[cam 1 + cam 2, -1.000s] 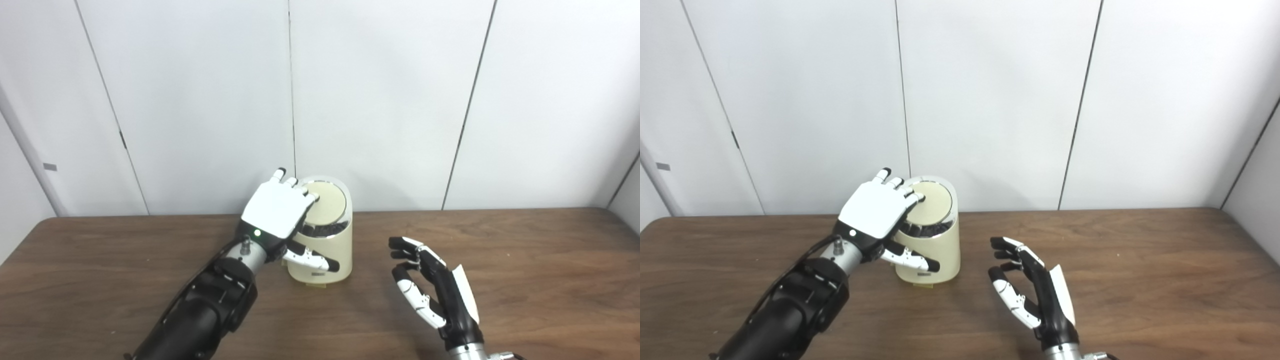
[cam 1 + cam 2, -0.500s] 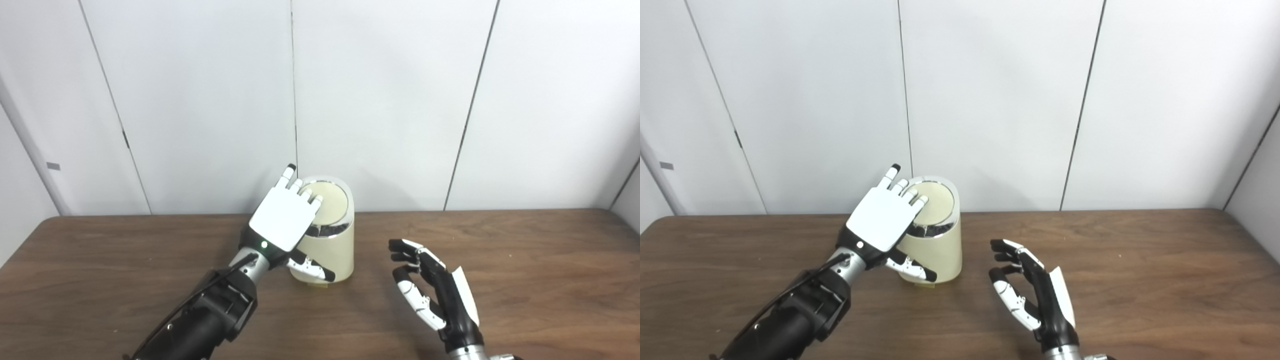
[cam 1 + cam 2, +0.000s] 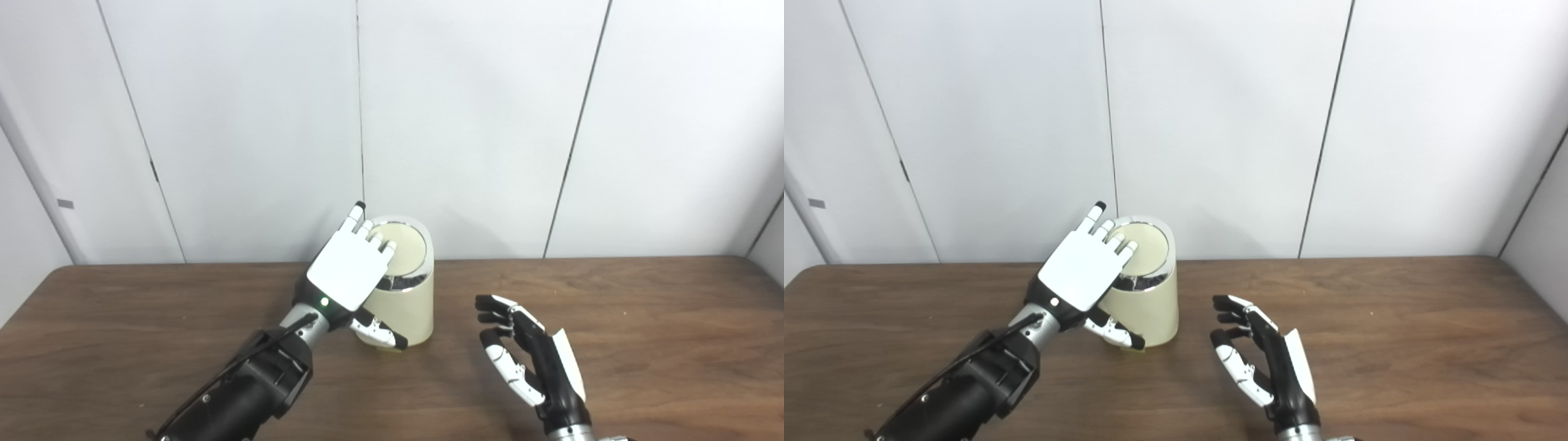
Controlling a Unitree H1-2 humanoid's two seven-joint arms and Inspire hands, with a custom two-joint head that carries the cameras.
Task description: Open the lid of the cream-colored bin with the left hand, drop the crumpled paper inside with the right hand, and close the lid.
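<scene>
Lid (image 3: 401, 245) pressed from left by flat, spread left robot hand (image 3: 350, 269), nothing gripped; right robot hand (image 3: 533, 361) empty, half-curled, right of bin (image 3: 407, 309).

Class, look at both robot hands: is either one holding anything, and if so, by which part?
Nothing is held. The left robot hand lies flat over the bin's lid; the right robot hand is open and empty.

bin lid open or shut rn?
Shut, it seems: lid lies flat within the bin rim, left hand fingers resting on it.
</scene>
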